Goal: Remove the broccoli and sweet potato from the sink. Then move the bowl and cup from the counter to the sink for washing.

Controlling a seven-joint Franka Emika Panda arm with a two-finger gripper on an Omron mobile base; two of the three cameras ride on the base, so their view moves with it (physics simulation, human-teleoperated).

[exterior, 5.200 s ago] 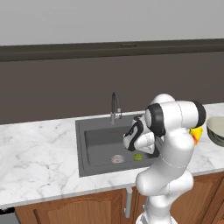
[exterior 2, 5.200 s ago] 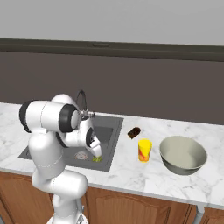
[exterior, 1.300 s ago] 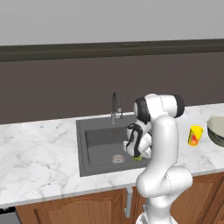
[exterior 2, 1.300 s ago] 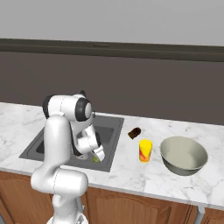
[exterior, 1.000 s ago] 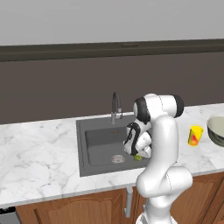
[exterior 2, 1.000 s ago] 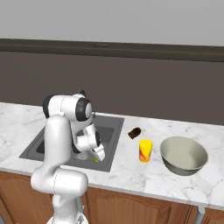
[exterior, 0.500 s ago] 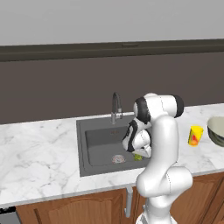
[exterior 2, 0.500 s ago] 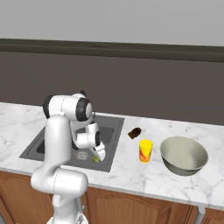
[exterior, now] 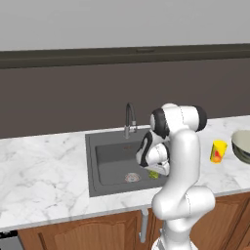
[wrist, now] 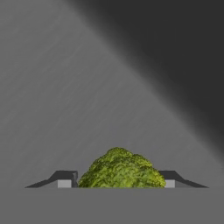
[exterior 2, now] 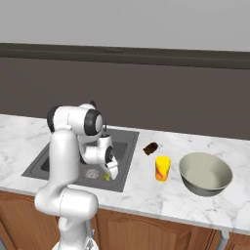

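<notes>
The yellow-green broccoli (wrist: 120, 168) sits between my gripper's (wrist: 116, 181) two dark fingertips, which press on both its sides just above the dark grey floor of the sink (exterior: 107, 161). From the base, the broccoli (exterior: 154, 174) (exterior 2: 106, 177) shows at the tip of the down-pointing hand, near the sink's front right corner. The dark brown sweet potato (exterior 2: 150, 148) lies on the marble counter (exterior 2: 141, 188) just right of the basin. The yellow cup (exterior 2: 162, 168) (exterior: 218, 151) stands beside it, and the wide bowl (exterior 2: 205, 174) (exterior: 242, 145) is further right.
The curved chrome faucet (exterior: 129, 117) rises at the sink's back edge, behind the hand. The round drain (exterior: 132, 177) lies just left of the broccoli. A dark wall runs behind the counter, and wooden cabinet doors (exterior 2: 146, 229) are below it.
The hand has stayed low inside the sink, with the broccoli still between its fingers. The sweet potato, cup and bowl have not moved.
</notes>
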